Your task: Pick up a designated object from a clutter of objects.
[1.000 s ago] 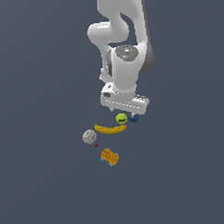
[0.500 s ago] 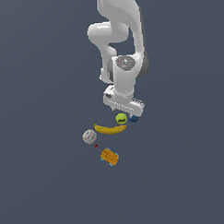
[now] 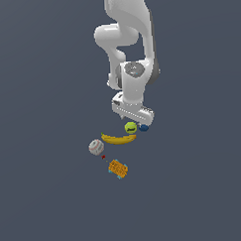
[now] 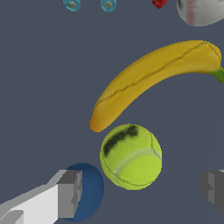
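Observation:
The yellow-green ball (image 3: pixel 130 127) with a dark curved mark lies just below my gripper (image 3: pixel 133 117) in the exterior view. In the wrist view the ball (image 4: pixel 131 156) sits between my two open fingers (image 4: pixel 70 194), not touched by either. The dark blue ball (image 4: pixel 89 190) lies right beside it, partly behind one finger; it also shows in the exterior view (image 3: pixel 143 128). The yellow banana (image 4: pixel 153 81) curves just past the yellow-green ball and almost touches it. The gripper is open and empty.
The banana (image 3: pixel 118 138) lies to the exterior view's left of the balls. A grey-white ball (image 3: pixel 96 146) and a small red piece (image 3: pixel 103 156) lie beyond it. An orange patterned block with teal edges (image 3: pixel 117 169) lies nearest the camera.
The arm has come down a little toward the yellow-green ball. The objects have not moved.

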Robot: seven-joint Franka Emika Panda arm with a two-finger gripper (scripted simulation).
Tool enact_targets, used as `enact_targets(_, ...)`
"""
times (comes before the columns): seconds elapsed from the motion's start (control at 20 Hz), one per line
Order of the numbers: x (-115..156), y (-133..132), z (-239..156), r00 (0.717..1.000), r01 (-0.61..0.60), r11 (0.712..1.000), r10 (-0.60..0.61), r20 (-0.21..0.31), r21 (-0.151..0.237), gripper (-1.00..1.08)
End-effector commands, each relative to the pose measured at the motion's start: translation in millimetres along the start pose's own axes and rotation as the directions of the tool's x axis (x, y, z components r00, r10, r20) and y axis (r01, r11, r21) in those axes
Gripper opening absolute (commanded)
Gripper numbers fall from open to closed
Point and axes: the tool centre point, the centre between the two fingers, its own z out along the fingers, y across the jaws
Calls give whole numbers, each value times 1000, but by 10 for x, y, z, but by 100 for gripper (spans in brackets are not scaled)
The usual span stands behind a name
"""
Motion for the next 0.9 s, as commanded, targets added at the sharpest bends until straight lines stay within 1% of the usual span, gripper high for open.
enact_targets(0.0, -1, 0, 20, 1000, 0, 1000, 0, 0, 0, 100)
enact_targets(0.55, -14, 8, 405, 1000, -3, 1000, 3, 0, 1, 100)
enact_targets(0.85, -13, 9, 490, 1000, -4, 1000, 4, 0, 1, 100)
